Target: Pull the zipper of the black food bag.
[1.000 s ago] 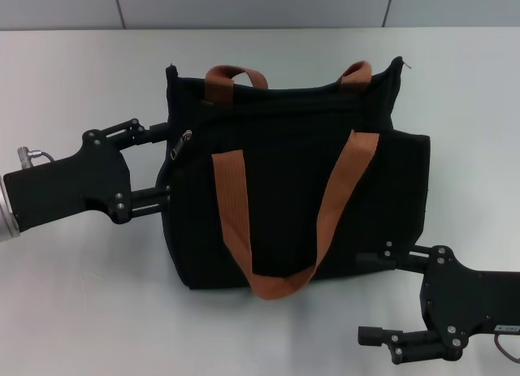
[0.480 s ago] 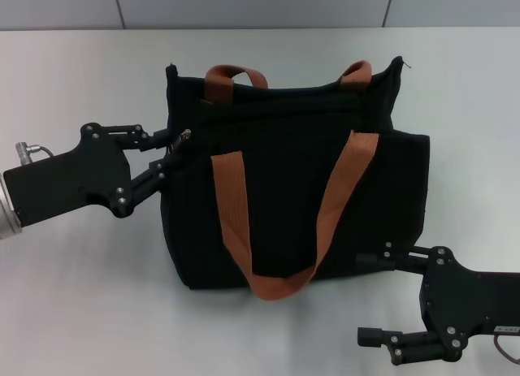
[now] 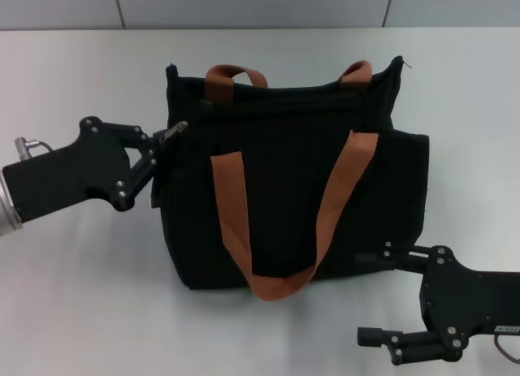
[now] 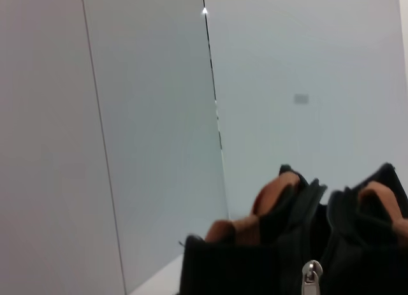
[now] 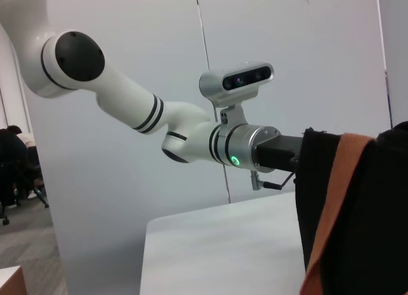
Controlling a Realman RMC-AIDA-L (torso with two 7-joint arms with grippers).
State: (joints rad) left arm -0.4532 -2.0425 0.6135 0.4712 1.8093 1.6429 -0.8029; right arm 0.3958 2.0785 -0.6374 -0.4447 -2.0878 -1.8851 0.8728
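The black food bag (image 3: 284, 189) lies on the white table with one rust-orange strap (image 3: 231, 222) draped over its face and the other sticking up above its top edge. The small silver zipper (image 3: 179, 130) sits at the bag's upper left corner. My left gripper (image 3: 166, 140) is at that corner, fingers closed on the zipper tab. The left wrist view shows the tab (image 4: 311, 273) close up against the bag's black top edge (image 4: 255, 269). My right gripper (image 3: 366, 299) is open at the bag's lower right corner, its upper finger against the bag's bottom edge.
The white table (image 3: 81, 295) runs all around the bag, with a grey wall (image 3: 244, 6) behind its far edge. The right wrist view shows the bag's side (image 5: 382, 212), a strap (image 5: 331, 199) and my left arm (image 5: 159, 116) beyond.
My left gripper's fingers have closed from wide open around the bag's corner onto the zipper tab, and the tab has lifted slightly. The right arm has not moved.
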